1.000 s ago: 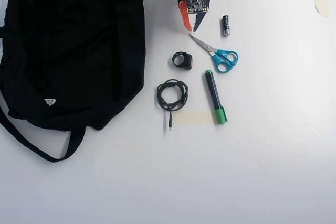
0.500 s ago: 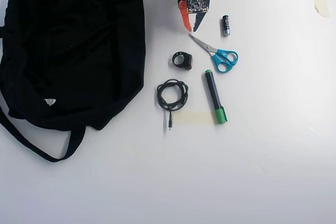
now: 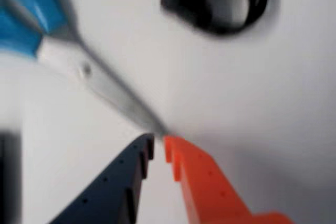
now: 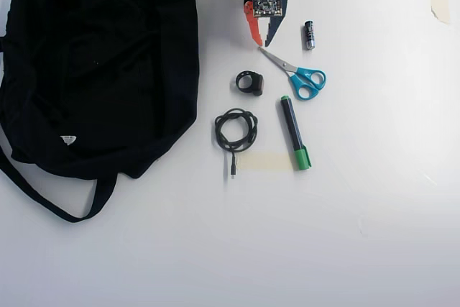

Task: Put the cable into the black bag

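The cable (image 4: 218, 131) is a thin black wire coiled in a small loop on the white table, its plug end (image 4: 233, 170) pointing toward the bottom of the overhead view. It does not show in the wrist view. The black bag (image 4: 100, 62) lies flat at the left with a white tag (image 4: 68, 139) and long straps. My gripper (image 4: 263, 43) hangs at the top centre, well above the cable in the picture, by the scissors' tip. In the wrist view my gripper (image 3: 159, 141) has its orange and dark jaws nearly together and empty.
A thick black ring (image 4: 256, 85) lies between gripper and cable, also in the wrist view (image 3: 178, 1). Blue-handled scissors (image 4: 298, 73) show in the wrist view (image 3: 94, 77) too. A green marker (image 4: 293, 131), a battery (image 4: 309, 35) and tape (image 4: 262, 161) lie to the right.
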Tool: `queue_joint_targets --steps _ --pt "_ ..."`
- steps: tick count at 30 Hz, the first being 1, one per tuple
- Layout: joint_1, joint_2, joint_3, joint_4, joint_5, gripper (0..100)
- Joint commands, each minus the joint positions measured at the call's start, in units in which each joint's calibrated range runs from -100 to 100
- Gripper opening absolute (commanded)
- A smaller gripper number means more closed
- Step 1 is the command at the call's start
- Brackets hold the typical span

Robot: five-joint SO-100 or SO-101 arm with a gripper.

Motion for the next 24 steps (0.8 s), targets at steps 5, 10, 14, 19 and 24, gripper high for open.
queue_joint_targets --steps 5,10,14,19,24 --pt "-0.7 6.2 -2.9 -20.3 -0.3 2" --pt "-3.4 14.4 -5.9 -36.0 -0.3 2" --pt "-4.3 21.7 -9.7 -52.0 -0.3 2" --pt "-3.8 33.3 -16.0 -64.1 -0.3 2" --pt "-3.5 45.6 -27.0 -69.3 -0.1 2"
